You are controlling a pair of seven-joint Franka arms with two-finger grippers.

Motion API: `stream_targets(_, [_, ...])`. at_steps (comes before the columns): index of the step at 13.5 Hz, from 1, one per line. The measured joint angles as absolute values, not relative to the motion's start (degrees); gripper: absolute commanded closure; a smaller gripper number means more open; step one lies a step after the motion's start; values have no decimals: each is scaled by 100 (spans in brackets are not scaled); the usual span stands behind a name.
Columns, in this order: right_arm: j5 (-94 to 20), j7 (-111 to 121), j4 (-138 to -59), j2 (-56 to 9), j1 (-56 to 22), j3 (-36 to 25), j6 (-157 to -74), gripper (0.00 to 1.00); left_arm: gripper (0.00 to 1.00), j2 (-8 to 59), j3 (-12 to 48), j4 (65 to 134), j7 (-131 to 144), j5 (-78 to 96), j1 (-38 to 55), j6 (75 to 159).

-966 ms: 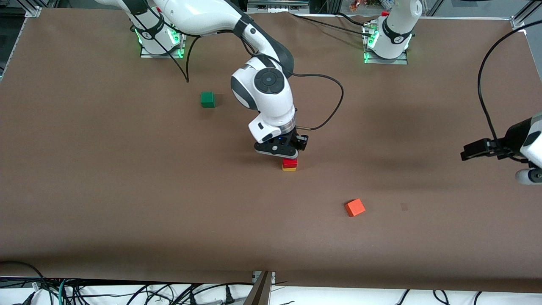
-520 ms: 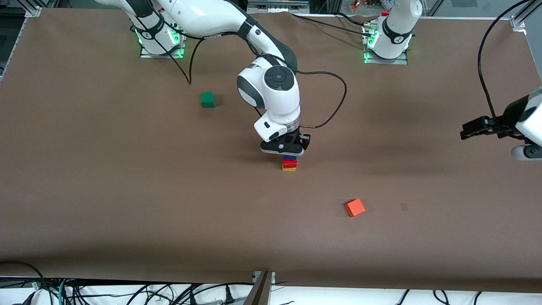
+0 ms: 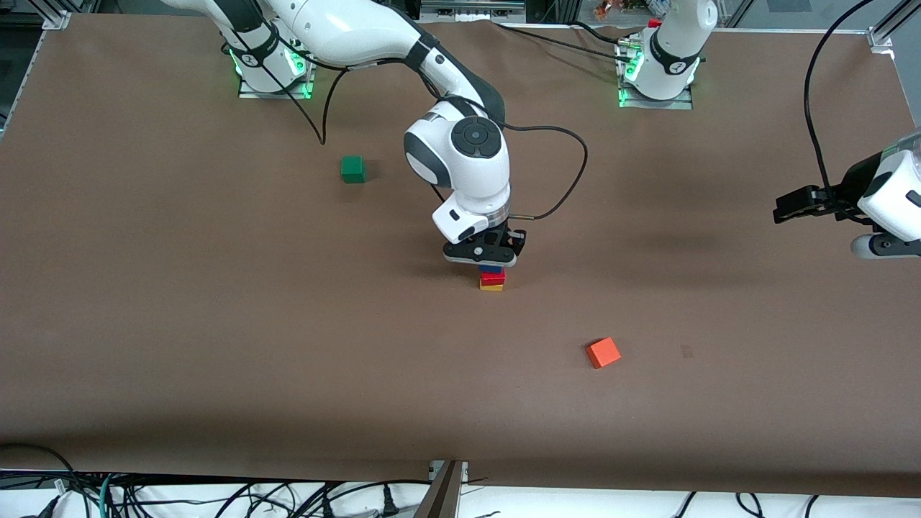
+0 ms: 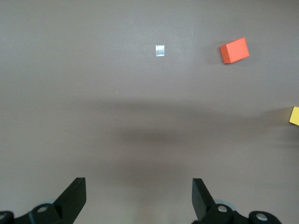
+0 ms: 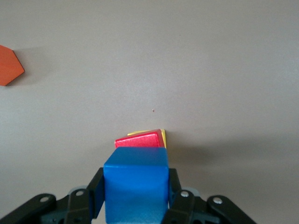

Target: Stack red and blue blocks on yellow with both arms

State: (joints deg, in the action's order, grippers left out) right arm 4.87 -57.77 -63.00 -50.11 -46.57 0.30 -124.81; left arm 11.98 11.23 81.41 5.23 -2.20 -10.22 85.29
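Front view: the right tool (image 3: 491, 263) pinches the blue block (image 3: 491, 269) on the red block (image 3: 492, 277), which sits on the yellow block (image 3: 492, 286). An orange cube (image 3: 603, 352) lies nearer the camera than the yellow block.

Left wrist view: the left tool (image 4: 138, 198), spread, hangs over bare bench (image 4: 93, 93).

Right wrist view: fingers (image 5: 96, 193) grip the blue block's sides.

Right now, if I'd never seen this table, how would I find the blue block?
Look mid-table for the white right arm's black gripper. Between its fingers sits the blue block, topping a little tower of red block on yellow block. It is the only blue cube; the green cube and orange cube lie alone.
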Motion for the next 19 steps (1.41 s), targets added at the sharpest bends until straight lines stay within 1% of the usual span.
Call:
stream_targets(4, [488, -5773, -6300, -5046, -4659, 19, -12514, 23, 0, 1198, 1123, 8143, 523, -220, -1023, 8529])
stream_targets(5, [488, -5773, -6300, -5049, -4659, 15, -12515, 15, 0, 1198, 1123, 8143, 523, -220, -1023, 8530])
stream_targets(6, [488, -5773, -6300, -5050, -4659, 9, -12516, 12, 0, 1198, 1123, 8143, 523, -220, -1024, 8530])
stream_targets(8, [488, -5773, -6295, -5050, -4659, -4, -12520, 1, 0, 1198, 1123, 8143, 523, -220, -1024, 8531])
stream_targets(13, [488, -5766, -6242, -5049, -4645, -28, -12518, 1, 0, 1198, 1123, 8143, 523, -220, -1025, 8532])
stream_targets(15, [488, -5766, -6198, -5047, -4619, -44, -12396, 1, 0, 1198, 1123, 8143, 523, -220, -1025, 8532])
stream_targets(17, [469, -5756, -6046, -4971, -4466, -60, -12060, 0, 0, 1198, 1122, 8143, 523, -220, -1026, 8532])
stream_targets(19, [216, -5456, -5913, -4702, -4186, -72, -11515, 0, 0, 1198, 1122, 8144, 523, -220, -1026, 8533])
